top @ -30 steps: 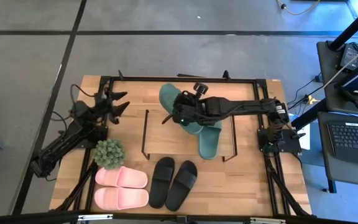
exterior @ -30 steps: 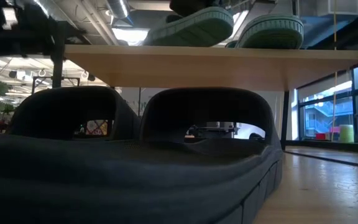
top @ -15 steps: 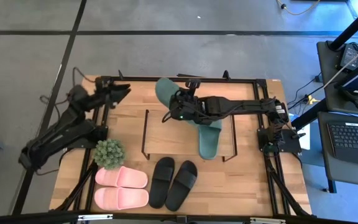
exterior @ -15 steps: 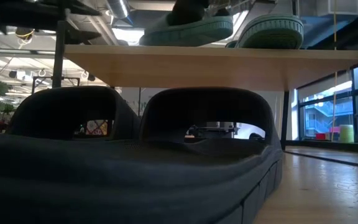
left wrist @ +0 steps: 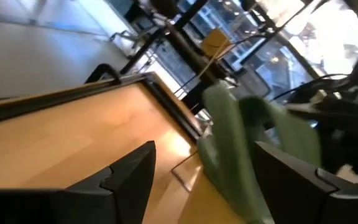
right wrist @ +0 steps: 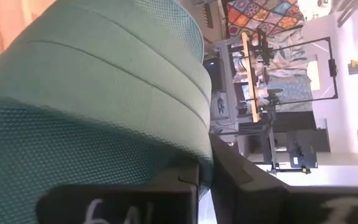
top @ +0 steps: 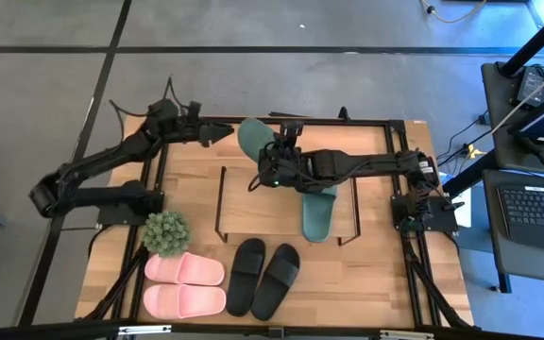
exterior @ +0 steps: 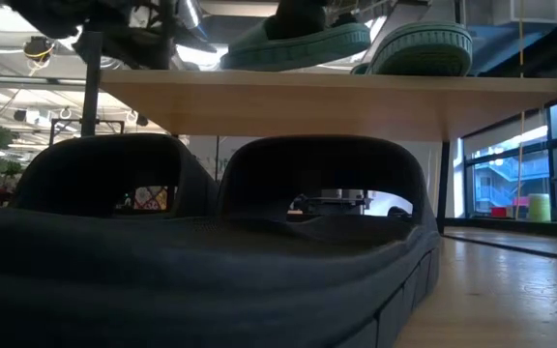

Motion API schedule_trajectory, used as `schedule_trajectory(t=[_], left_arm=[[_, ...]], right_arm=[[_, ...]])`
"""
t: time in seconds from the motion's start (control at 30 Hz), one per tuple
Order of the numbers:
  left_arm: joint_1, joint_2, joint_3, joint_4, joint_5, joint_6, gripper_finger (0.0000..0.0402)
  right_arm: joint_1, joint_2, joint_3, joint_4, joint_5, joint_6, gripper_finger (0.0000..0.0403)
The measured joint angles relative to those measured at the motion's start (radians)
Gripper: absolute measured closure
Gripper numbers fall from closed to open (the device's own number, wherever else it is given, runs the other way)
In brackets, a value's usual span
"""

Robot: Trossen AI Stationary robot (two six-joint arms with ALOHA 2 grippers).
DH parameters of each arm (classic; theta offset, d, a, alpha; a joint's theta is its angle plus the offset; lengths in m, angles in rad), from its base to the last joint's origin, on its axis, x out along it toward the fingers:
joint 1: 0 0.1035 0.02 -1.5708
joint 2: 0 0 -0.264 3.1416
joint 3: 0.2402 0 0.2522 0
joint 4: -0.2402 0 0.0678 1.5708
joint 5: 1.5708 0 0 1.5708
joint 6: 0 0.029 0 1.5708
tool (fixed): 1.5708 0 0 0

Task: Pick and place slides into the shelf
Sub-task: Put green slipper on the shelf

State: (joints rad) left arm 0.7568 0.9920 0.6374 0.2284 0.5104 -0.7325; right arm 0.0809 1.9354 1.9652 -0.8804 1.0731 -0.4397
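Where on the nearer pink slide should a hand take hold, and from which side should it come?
Grip the wide strap of the nearer pink slide, probably from straight above. It lies flat, sole down, at the table's front left. The strap arches over the footbed, so one finger could slip under it. The other pink slide lies close beside it, leaving little room for a side approach.

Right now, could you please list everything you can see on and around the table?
Green slides: two, teal green, on the shelf; one held at the shelf's far edge.
Black slides: two, black, on the table in front of the shelf.
Pink slides: two, light pink, near-left of the table.
Shelf: one, light wood with black wire legs, table centre.
Plant: one, green, beside the pink slides.
Table: one, wooden, black frame.
Right pincer: shut on a green slide.
Left pincer: open, at the table's far edge, near that slide.
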Motion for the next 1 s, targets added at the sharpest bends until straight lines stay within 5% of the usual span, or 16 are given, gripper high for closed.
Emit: schedule_trajectory(t=[0.6, 0.8, 1.0], left_arm=[[-0.112, 0.211, 0.095, 0.099, 0.042, -0.016, 0.0156], [-0.112, 0.226, 0.097, 0.104, 0.051, 0.03, 0.0223], [-0.111, 0.226, 0.097, 0.142, 0.066, 0.033, 0.0341]], right_arm=[[0.007, 0.0, 0.0, 0.002, 0.01, -0.011, 0.0386], [0.007, 0.0, 0.0, 0.001, 0.01, -0.01, 0.0386], [0.008, 0.0, 0.0, -0.002, 0.01, -0.009, 0.0385]])
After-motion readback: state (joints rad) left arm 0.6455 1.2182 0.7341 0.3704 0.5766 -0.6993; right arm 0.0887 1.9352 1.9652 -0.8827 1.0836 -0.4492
